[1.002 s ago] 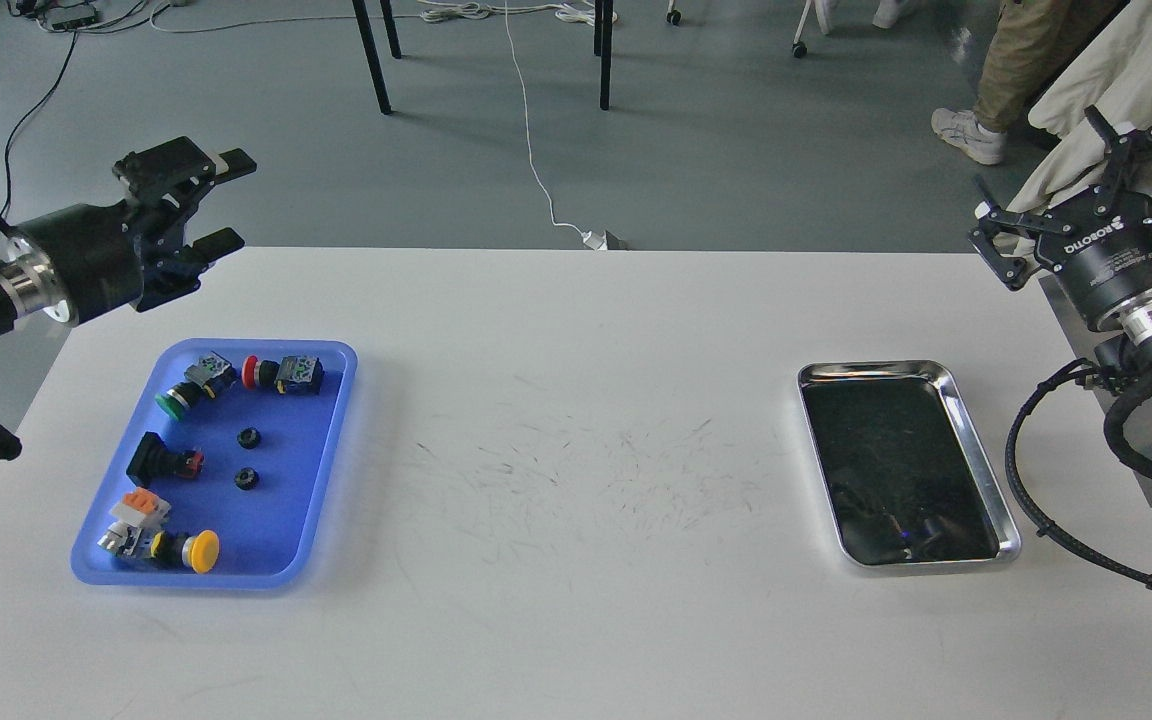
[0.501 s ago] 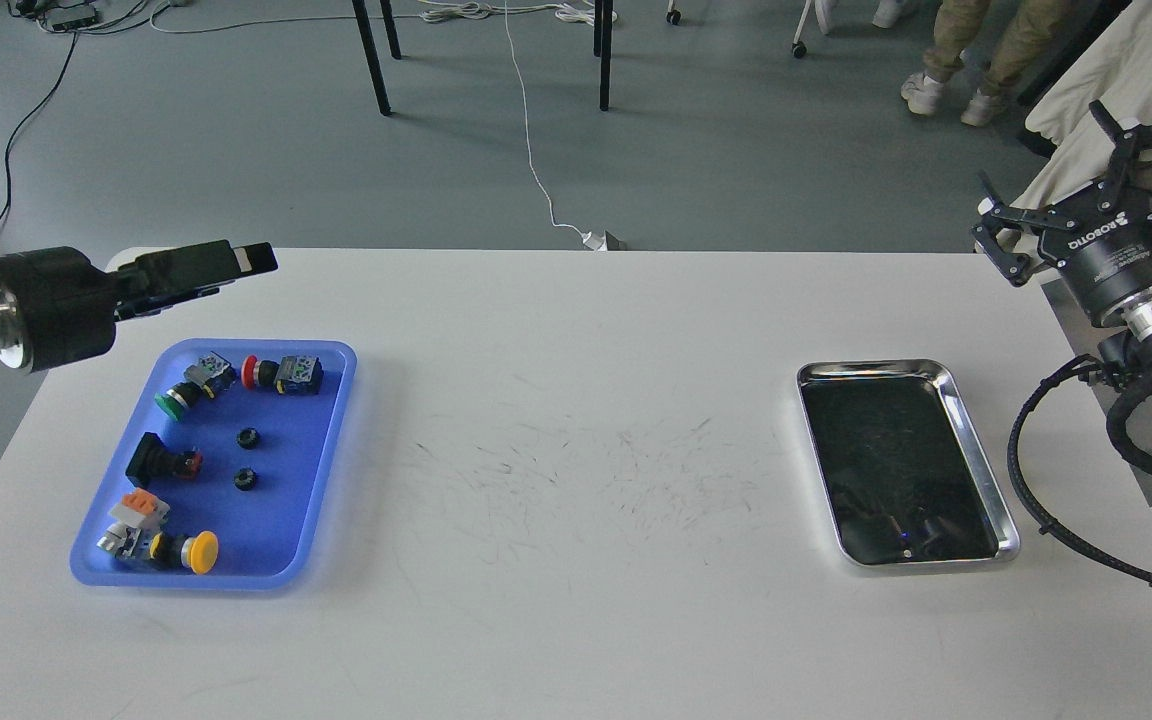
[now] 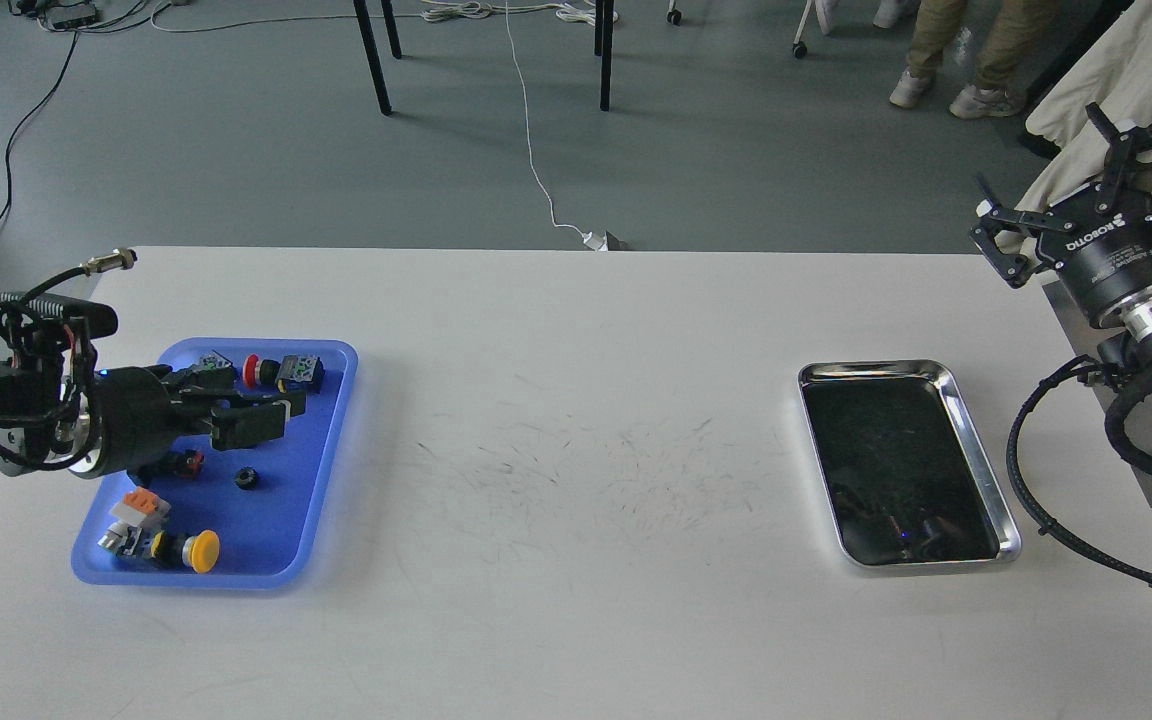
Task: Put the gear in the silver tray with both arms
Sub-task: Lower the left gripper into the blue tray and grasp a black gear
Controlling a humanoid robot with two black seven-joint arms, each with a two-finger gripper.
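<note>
Since a moment ago, the left gripper [image 3: 261, 412] has dropped from above the table's far edge and is now hanging over the blue tray [image 3: 326, 480], its fingers parted and holding nothing. One small black gear [image 3: 245, 478] is lying just below it in that tray; whether another is hidden underneath I cannot tell. Well apart, the silver tray [image 3: 966, 420] is sitting empty near the right gripper [image 3: 1071, 175], whose claw is spread wide beyond the table's edge.
</note>
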